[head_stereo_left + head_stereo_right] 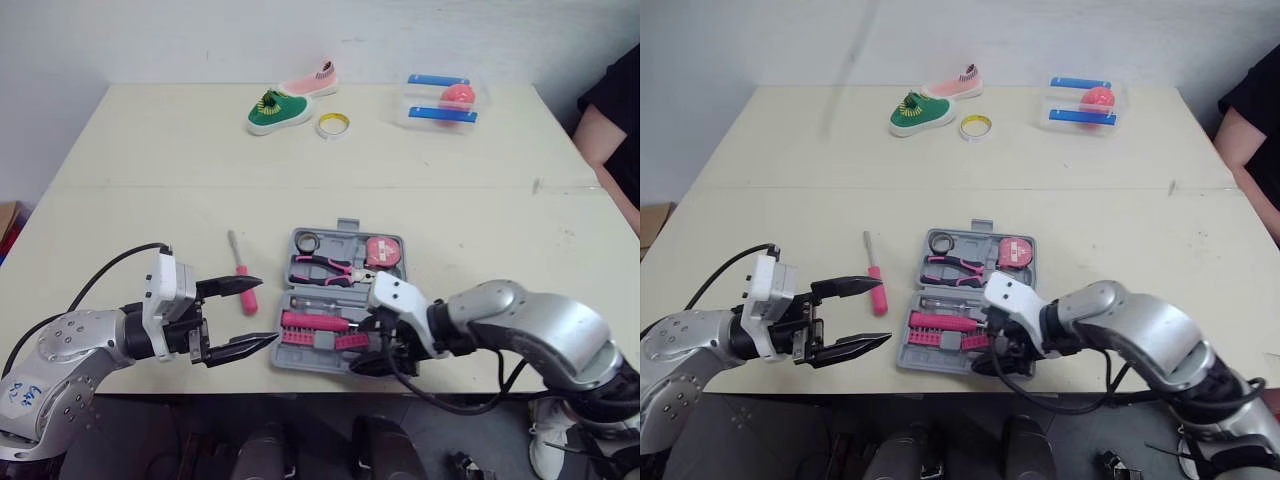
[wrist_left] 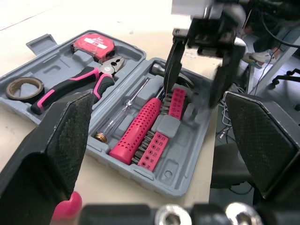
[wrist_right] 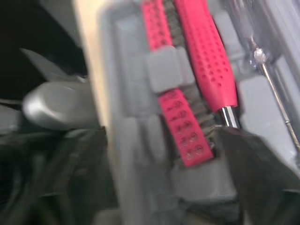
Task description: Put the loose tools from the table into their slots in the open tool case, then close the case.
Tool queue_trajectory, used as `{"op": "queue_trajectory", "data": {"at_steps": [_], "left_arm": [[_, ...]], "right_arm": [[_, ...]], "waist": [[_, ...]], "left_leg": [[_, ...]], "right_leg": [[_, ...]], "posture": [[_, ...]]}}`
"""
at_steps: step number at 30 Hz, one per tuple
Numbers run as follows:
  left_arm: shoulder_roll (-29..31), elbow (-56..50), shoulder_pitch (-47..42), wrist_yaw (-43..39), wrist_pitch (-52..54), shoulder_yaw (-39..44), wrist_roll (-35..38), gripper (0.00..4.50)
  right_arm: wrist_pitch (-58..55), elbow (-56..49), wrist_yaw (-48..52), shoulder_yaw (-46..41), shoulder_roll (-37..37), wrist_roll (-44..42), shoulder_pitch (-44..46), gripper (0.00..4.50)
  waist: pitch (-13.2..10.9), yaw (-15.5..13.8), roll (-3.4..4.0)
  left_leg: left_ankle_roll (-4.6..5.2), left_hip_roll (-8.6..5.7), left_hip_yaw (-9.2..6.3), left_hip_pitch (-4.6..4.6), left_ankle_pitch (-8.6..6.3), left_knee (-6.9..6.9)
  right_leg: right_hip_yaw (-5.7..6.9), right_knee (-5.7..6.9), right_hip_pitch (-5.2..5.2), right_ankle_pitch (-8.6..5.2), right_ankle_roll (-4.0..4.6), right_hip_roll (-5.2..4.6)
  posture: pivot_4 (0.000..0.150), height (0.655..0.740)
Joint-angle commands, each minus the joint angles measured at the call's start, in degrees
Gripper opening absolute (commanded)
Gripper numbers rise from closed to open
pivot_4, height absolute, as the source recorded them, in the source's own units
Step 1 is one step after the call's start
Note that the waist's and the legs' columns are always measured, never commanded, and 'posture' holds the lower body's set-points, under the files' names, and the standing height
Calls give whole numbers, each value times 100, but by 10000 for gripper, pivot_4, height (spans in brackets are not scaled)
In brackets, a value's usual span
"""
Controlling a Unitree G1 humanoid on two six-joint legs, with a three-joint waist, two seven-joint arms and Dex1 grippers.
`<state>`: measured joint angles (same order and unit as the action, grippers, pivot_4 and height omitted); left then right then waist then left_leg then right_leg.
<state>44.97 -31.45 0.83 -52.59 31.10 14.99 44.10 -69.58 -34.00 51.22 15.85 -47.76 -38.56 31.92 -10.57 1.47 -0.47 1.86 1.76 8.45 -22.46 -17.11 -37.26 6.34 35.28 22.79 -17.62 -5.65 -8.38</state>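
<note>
While poised low over the table just left of the open tool case, carries nothing in the left hand: spread wide, black fingers pointing toward the case. Leaves one loose tool out on the table: a screwdriver with a pink handle, lying just left of the case, shaft pointing toward the far edge, handle end crossed by the upper finger in the eye views. Not touching, merely above.

Shows the case lying flat at the near edge, both grey halves facing up. Holds, in the far half, a small tape ring, pink-and-black pliers and a red tape measure. Holds, in the near half, a hammer with a pink perforated handle, pink bit strips and a thin clear-bodied tester.

Sets the right hand over the near right corner of the case, fingers apart and gripping nothing, one tip dipping toward the end of the hammer handle.

Farther back, well apart from the case: a green shoe, a pink shoe, a yellow tape roll, a clear box with blue strips and a pink ball. At the right edge, a person's arm in a black sleeve.
</note>
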Motion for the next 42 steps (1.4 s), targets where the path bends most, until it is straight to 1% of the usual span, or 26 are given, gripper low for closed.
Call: {"op": "queue_trajectory", "data": {"at_steps": [1,4,6,8,9,10,12,15,17,18,21,25,28,37,42], "left_arm": [[-5,-101,28,-7,-112,158,45,45000],[-58,-65,-14,11,-160,102,13,45000],[-87,-39,-31,10,-197,68,-5,45000],[-99,-11,-40,-17,-242,46,-34,45000],[-104,0,-51,-27,-258,35,-45,45000],[-113,2,-66,-23,-265,21,-52,45000],[-109,6,-100,-32,-275,-3,-62,45000],[-96,26,-146,-42,-281,-28,-86,45000],[-100,11,-173,-27,-273,-53,-97,45000],[-101,7,-185,-26,-270,-66,-104,45000],[-103,-16,-202,-16,-247,-74,-102,45000],[-86,-36,-162,-28,-239,-51,-104,45000],[-74,-63,-155,-20,-213,-27,-77,45000],[-22,-67,-96,-64,-202,41,-70,45000],[-27,-64,-102,-55,-203,41,-65,45000]], "right_arm": [[683,192,518,-353,-296,2,-113,42929],[1791,506,957,-562,-335,243,-518,42929],[2739,725,1204,-684,-100,415,-800,42929],[3563,919,1683,-784,191,358,-1045,42929],[3873,1051,1800,-858,383,305,-1133,40737],[4077,1190,1787,-914,543,325,-1206,37796],[4169,1408,1743,-963,719,354,-1295,29826],[4913,1797,1860,-755,854,869,-1395,13138],[5357,2075,1906,-567,894,1257,-1423,2955],[5632,2210,1959,-472,894,1479,-1426,386],[5965,2436,2032,-332,895,1772,-1411,386],[5962,2583,1892,-239,955,1999,-1330,386],[5771,2579,1851,-168,932,2112,-1351,386],[5787,2374,2044,213,687,2528,-1541,386],[5888,2311,1897,282,667,2785,-1613,386]], "waist": [[-1,-3,-1],[-3,-6,-5],[-4,-7,-8],[-4,10,-9],[-6,11,-12],[-7,11,-14],[-7,0,-14],[-7,-2,-15],[-7,-3,-15],[-7,-5,-15],[-7,-3,-15],[-7,15,-15],[-7,3,-15],[-7,-1,-16],[-4,-3,-20]], "left_leg": [[0,0,0,0,0,0],[-1,1,0,0,0,2],[-2,2,1,0,0,5],[-2,2,4,1,0,5],[-2,2,6,3,0,6],[-3,5,6,6,1,5],[-5,6,5,7,3,2],[0,3,5,8,4,-9],[1,2,4,9,5,-11],[1,1,4,10,6,-11],[-4,2,3,11,9,-9],[-5,2,3,11,10,-8],[-7,3,1,12,12,-9],[-9,3,0,15,11,-5],[-8,2,0,15,10,-5]], "right_leg": [[0,-1,0,0,0,0],[2,-3,0,0,0,2],[5,-9,-3,0,0,6],[6,-10,-5,1,-3,10],[7,-11,-5,2,-3,13],[11,-12,-9,2,-3,18],[14,-6,-10,2,-4,26],[11,5,-11,3,-5,18],[11,7,-12,3,-6,8],[10,9,-12,3,-6,7],[9,14,-11,3,-6,6],[4,15,-10,3,-5,6],[3,16,-10,3,-5,6],[1,16,-12,2,-3,3],[2,14,-14,2,-3,3]], "posture": [[1500,7400],[1500,7400],[1500,7400],[1500,7400],[1500,7400],[1500,7400],[1500,7400],[1500,7400],[1500,7400],[1500,7400],[1500,7400],[1500,7400],[1500,7400],[1500,7400],[1500,7400]]}}
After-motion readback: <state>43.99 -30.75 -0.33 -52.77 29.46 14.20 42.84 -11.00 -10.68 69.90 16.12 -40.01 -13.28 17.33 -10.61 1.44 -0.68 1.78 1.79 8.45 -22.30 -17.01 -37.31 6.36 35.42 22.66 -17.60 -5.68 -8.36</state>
